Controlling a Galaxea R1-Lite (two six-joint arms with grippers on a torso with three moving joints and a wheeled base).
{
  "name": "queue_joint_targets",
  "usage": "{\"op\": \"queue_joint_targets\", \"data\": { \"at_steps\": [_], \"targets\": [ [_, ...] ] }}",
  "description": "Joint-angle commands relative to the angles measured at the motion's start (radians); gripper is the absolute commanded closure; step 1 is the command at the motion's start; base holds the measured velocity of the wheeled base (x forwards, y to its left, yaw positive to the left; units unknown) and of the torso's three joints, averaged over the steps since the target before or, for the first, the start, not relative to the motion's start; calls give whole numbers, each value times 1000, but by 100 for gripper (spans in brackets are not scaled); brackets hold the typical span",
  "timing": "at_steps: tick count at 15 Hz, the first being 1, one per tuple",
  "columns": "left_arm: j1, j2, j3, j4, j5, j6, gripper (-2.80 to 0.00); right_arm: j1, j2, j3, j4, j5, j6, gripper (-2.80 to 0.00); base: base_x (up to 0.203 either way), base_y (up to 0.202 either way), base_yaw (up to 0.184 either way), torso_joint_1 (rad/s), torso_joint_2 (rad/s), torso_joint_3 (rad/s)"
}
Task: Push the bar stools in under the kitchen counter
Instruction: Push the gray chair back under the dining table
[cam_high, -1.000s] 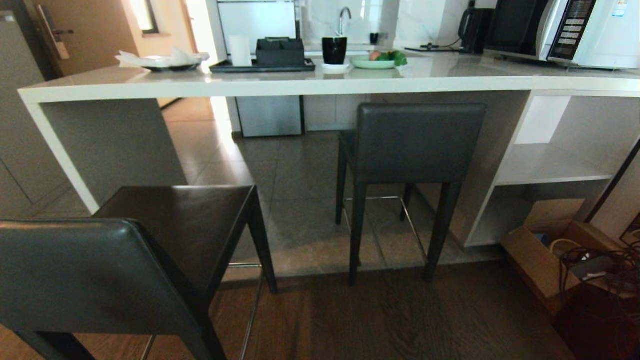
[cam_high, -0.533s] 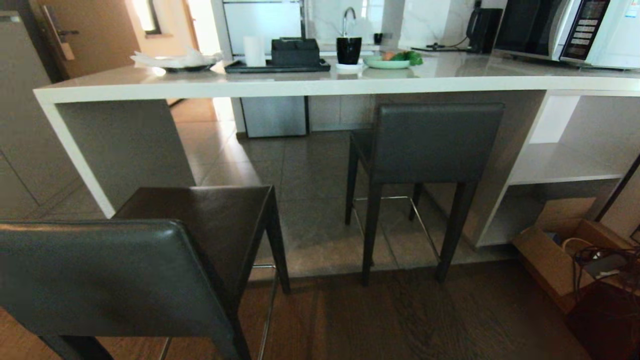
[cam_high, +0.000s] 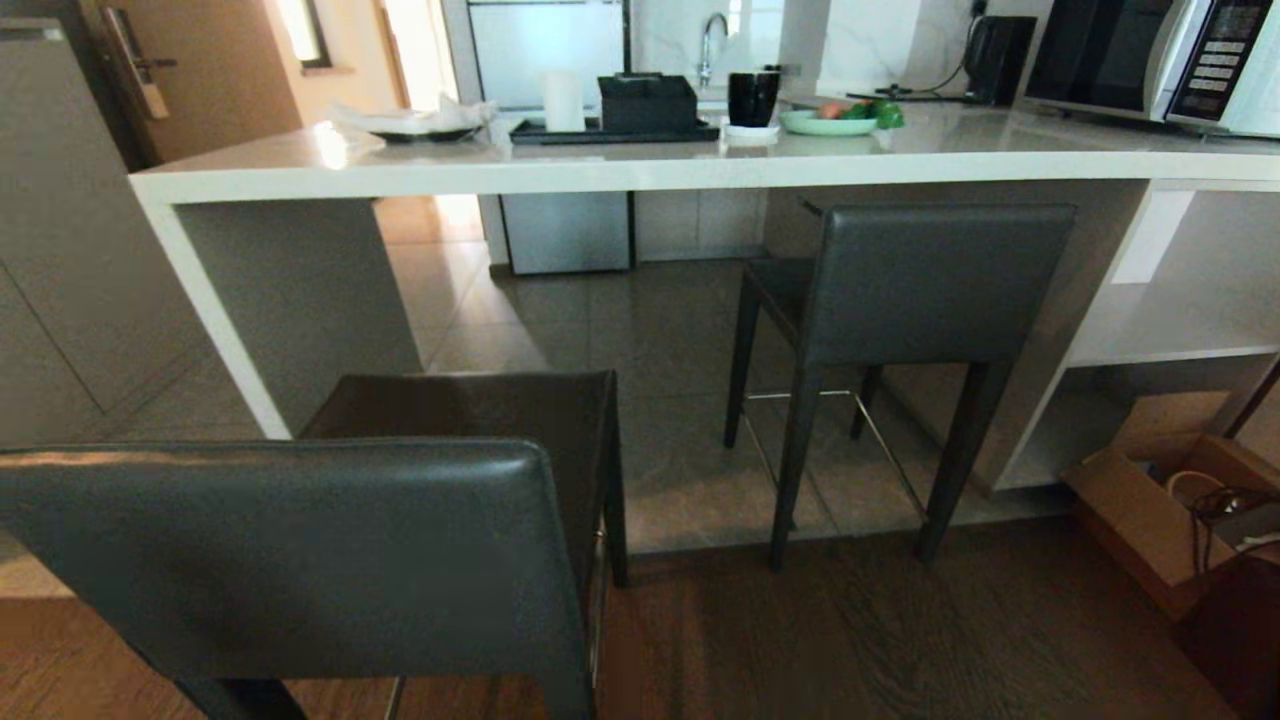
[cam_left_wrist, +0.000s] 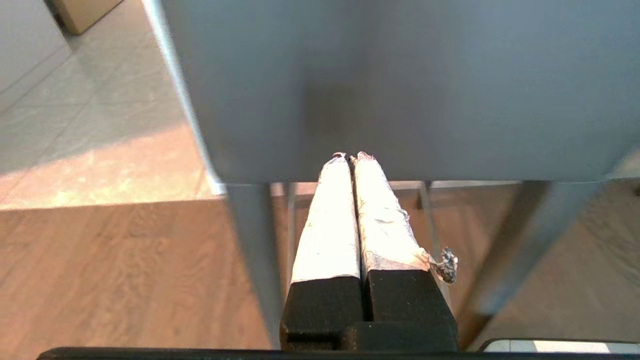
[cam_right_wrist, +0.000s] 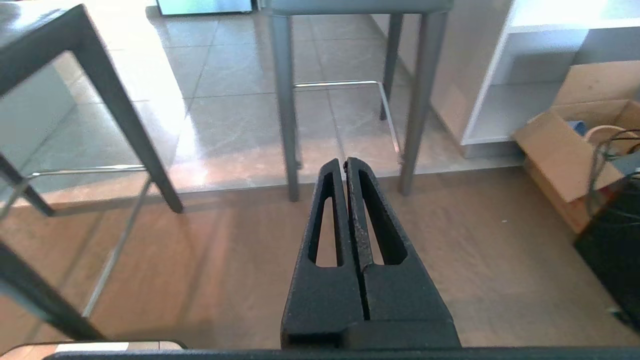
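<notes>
The whole view has slid right since a second ago — the camera's move, not the stools' — with the near stool (cam_high: 330, 540) out on the wood floor (cam_high: 900, 640), the far stool (cam_high: 900, 300) tucked under the table (cam_high: 600, 170), and both the left gripper (cam_left_wrist: 350, 156) and right gripper (cam_right_wrist: 345, 162) with jaws pressed together, empty.

Tape-wrapped left hand (cam_left_wrist: 349, 156), black right hand (cam_right_wrist: 345, 162)
</notes>
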Motion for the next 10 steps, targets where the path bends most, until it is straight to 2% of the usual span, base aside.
{"op": "queue_joint_targets", "data": {
  "at_steps": [1, 10],
  "targets": [
    [0, 1, 0, 0, -1, 0, 0, -1, 1, 0, 0, 0, -1, 0, 0, 198, -5, 2, 3, 2],
    [0, 1, 0, -1, -1, -4, 0, 0, 1, 0, 0, -1, 1, 0, 0, 194, -1, 2, 2, 3]
  ]
}}
